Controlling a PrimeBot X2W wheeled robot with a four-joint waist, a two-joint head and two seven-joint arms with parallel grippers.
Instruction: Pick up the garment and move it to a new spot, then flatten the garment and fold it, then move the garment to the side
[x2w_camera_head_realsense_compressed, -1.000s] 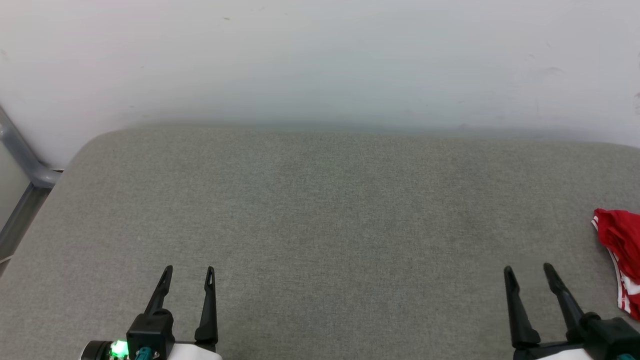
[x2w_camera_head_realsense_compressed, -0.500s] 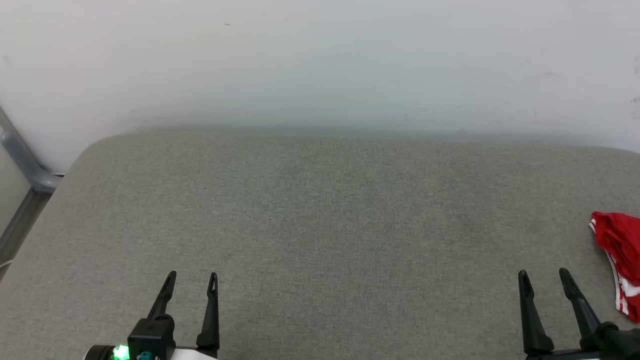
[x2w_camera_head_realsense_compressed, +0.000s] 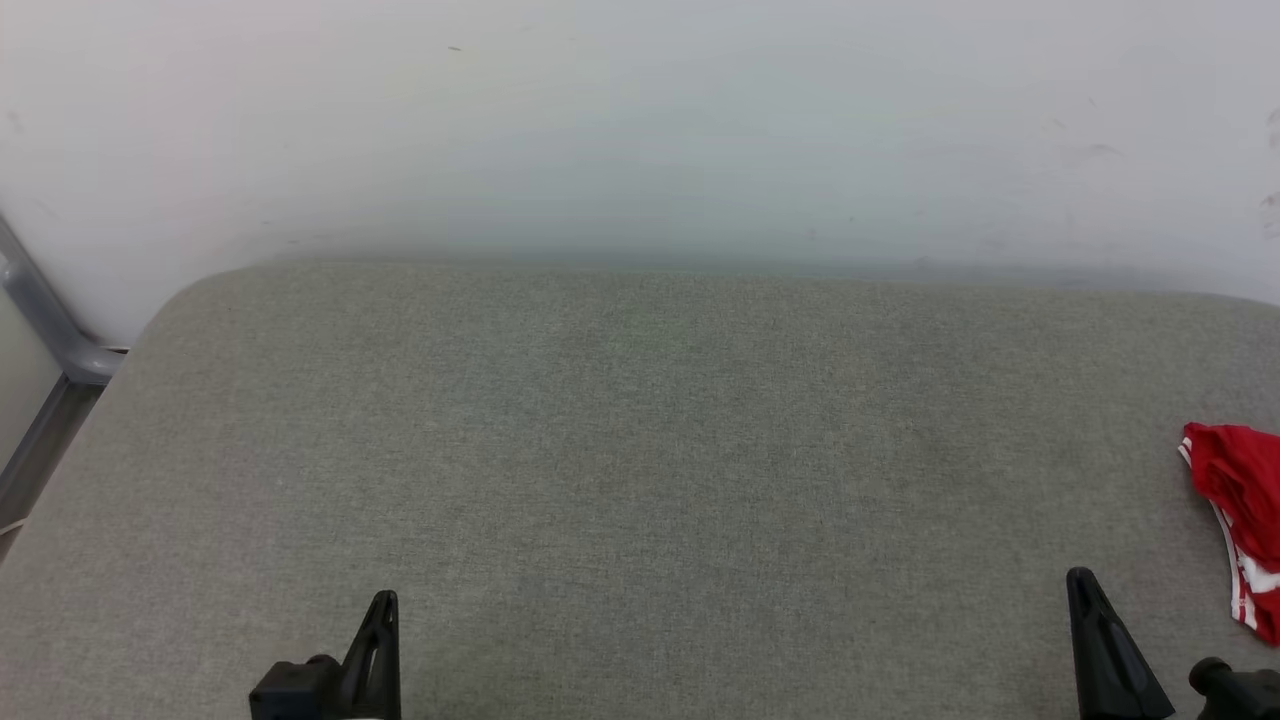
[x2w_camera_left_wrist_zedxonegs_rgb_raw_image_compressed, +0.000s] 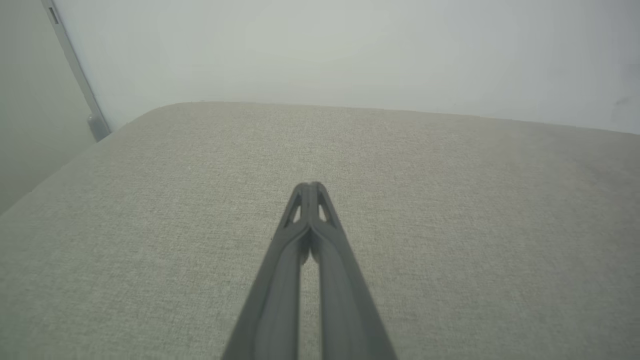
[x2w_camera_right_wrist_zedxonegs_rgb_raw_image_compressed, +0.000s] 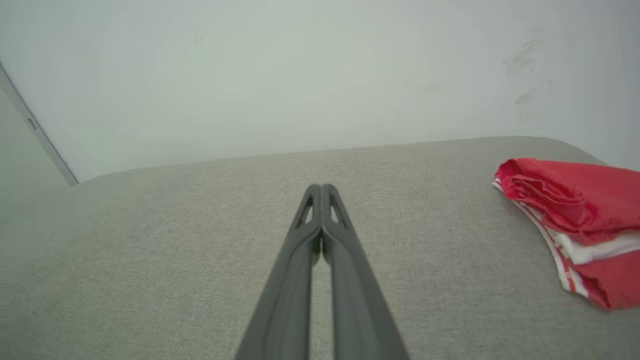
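In the head view, the left pincer (x2w_camera_head_realsense_compressed: 383, 602) and right pincer (x2w_camera_head_realsense_compressed: 1081, 582) rose from the bottom edge over a grey fabric surface (x2w_camera_head_realsense_compressed: 640, 450), each showing as a single dark point. The garment (x2w_camera_head_realsense_compressed: 1240, 500) lay bunched on the surface at the right edge, apart from the right pincer. In the left wrist view, the left pincer's fingers (x2w_camera_left_wrist_zedxonegs_rgb_raw_image_compressed: 300, 260) were pressed together, holding nothing. In the right wrist view, the right pincer's fingers (x2w_camera_right_wrist_zedxonegs_rgb_raw_image_compressed: 350, 280) met likewise, empty, with the garment to their right.
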